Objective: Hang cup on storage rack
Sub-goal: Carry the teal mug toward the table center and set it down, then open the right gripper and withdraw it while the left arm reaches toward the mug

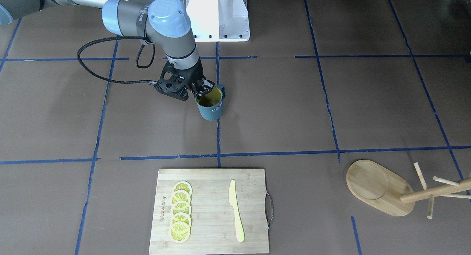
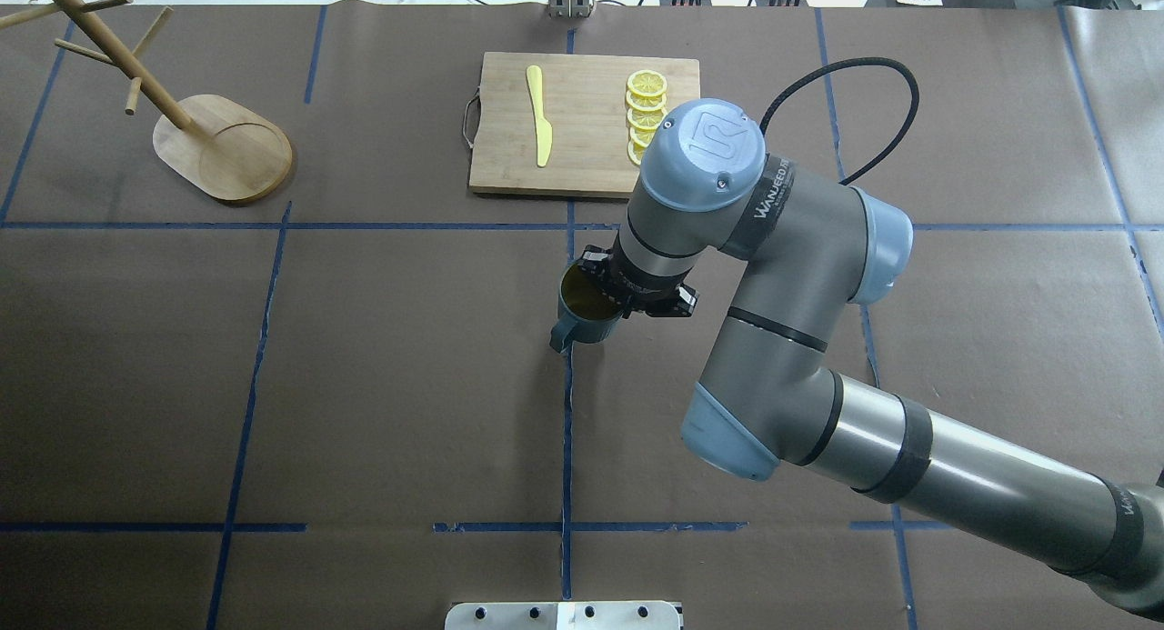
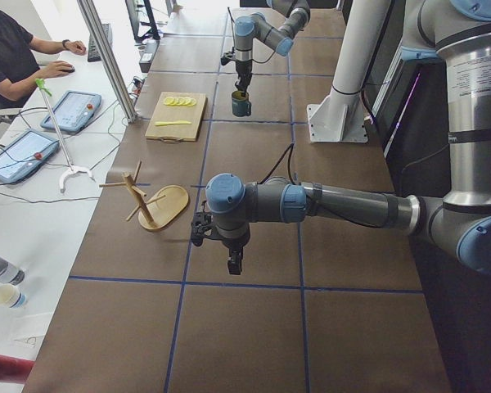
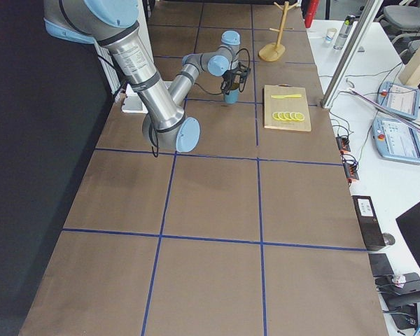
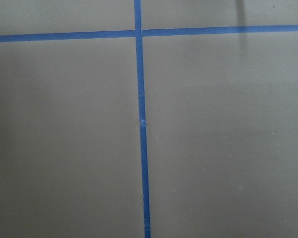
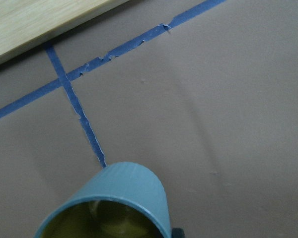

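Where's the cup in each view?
Front-facing: cup upper centre.
Overhead: cup centre.
Exterior left: cup top centre, far.
Exterior right: cup upper centre.
Left wrist: not in it.
Right wrist: cup bottom edge, left of centre.
Shared landmark: cutting board, in all but left wrist.

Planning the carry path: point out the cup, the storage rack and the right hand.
cup (image 1: 208,113): exterior front-facing view, ribbed side wall.
storage rack (image 1: 368,181): exterior front-facing view, round recess of its base.
right hand (image 1: 203,88): exterior front-facing view, between its fingertips at the cup's rim.
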Motion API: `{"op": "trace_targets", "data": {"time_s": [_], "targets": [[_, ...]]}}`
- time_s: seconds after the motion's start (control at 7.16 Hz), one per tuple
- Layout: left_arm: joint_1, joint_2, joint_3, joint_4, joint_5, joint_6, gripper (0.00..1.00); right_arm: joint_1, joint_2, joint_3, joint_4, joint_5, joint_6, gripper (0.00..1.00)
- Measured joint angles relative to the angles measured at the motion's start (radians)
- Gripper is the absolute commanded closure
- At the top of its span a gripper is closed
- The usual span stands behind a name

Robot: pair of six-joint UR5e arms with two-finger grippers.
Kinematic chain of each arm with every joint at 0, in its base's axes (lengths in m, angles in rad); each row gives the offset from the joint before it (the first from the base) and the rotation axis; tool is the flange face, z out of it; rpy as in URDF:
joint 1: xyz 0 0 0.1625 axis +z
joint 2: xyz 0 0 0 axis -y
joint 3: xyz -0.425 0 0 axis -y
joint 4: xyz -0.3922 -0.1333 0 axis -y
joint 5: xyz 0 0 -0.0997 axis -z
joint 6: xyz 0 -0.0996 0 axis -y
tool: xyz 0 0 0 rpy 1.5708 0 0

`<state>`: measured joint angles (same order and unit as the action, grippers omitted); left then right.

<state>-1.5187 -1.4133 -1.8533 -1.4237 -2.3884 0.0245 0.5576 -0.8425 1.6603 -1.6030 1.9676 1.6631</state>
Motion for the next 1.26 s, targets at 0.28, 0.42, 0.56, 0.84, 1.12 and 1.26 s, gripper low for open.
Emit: {"op": "trace_targets", "data": {"time_s": [0.28, 0.42, 0.56, 0.84, 1.12, 1.26], "targets": [[0.0, 0.0, -0.001, 0.0, 0.0, 0.0, 0.0, -0.014, 0.009, -0.026, 0.011, -0.012, 0.04, 0.95], [0.0, 0.001, -0.001, 0.0, 0.0, 0.0, 0.0, -0.017, 0.01, -0.046, 0.042, -0.014, 0.049, 0.92], [0.0, 0.001, 0.0, 0.0, 0.0, 0.0, 0.0, -0.018, 0.01, -0.069, 0.083, -0.014, 0.054, 0.83], [0.0, 0.001, 0.0, 0.0, 0.0, 0.0, 0.0, -0.022, 0.01, -0.086, 0.117, -0.014, 0.057, 0.24], [0.0, 0.002, 0.0, 0.001, 0.0, 0.0, 0.0, -0.022, 0.01, -0.081, 0.122, -0.013, 0.059, 0.0], [0.001, 0.004, -0.001, 0.0, 0.0, 0.0, 0.0, -0.013, 0.007, -0.062, 0.121, -0.005, 0.061, 0.0]]}}
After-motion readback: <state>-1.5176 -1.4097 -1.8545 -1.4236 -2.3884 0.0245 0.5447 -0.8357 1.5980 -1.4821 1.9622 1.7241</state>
